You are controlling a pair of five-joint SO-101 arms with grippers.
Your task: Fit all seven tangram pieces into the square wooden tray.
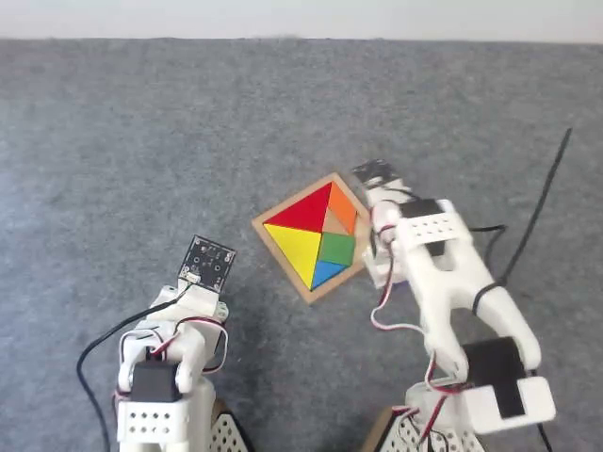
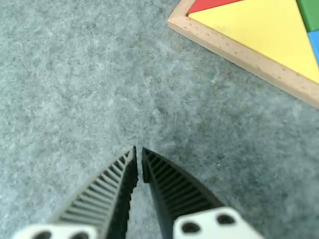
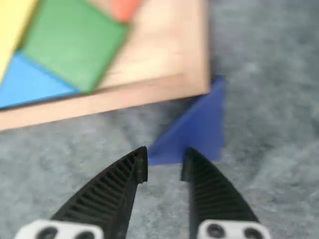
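My right gripper (image 3: 164,167) is parted, tips just short of the dark blue triangle (image 3: 197,129), which sits on the carpet (image 2: 75,74) against the tray (image 3: 149,94) outer corner, not yet in. The seated pieces (image 1: 297,247) leave bare wood beside the green one, so I judge it nearly done. My left gripper (image 2: 138,159) is closed on nothing

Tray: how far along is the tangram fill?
Done: red, yellow, orange, green and light blue pieces sit in the tray. In hand: nothing gripped; the right end effector is open at a dark blue triangle lying outside, against the tray's corner. The left end effector is shut and empty over the carpet. Left: seat that triangle in the bare gap beside green; whether a seventh piece is in, I cannot tell.
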